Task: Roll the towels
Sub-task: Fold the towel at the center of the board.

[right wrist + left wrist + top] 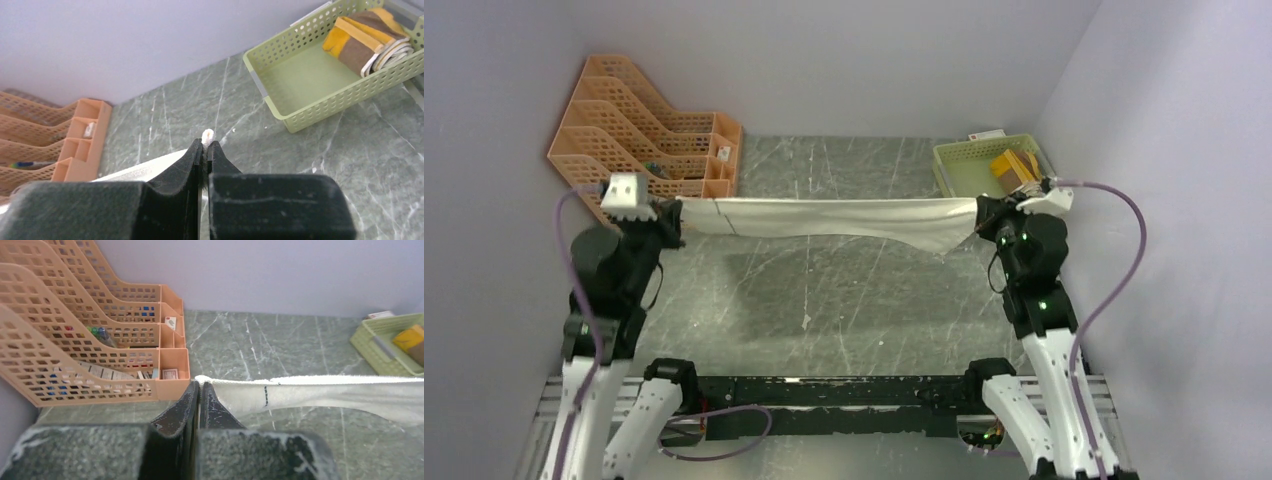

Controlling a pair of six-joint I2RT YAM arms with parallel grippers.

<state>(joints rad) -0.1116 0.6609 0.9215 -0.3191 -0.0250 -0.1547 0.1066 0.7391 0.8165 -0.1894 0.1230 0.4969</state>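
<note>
**Two arms, one towel stretched between them**

One plain cream-white cloth towel (824,217) hangs in the air above the dark green marbled surface (824,310), which carries the towel's shadow. The towel's long axis runs crosswise, from the left arm (614,265) to the right arm (1029,260). Each arm grips one corner of the same long edge.

The left wrist view shows the left jaws pressed together on a corner of the cloth. The towel leads away from them to the right, with a thin dark mark just past the grip. The right wrist view shows the right jaws likewise clamped, a small tuft of white cloth showing above their tips and the towel trailing off to the left. The span is nearly level, sagging a little near the right end.

The mustard-yellow and brown towel (1012,165) lies bundled in the pale green perforated basket (954,160) at the far right corner, and appears to be already rolled. An orange plastic stepped file rack (644,130) stands at the far left, just behind the left end of the span.

Neither arm is nearer, since each holds its own end and the middle lies between them. The likely next step is to lower the span flat onto the surface, keeping the axis crosswise so that rolling can start from one end.
</note>
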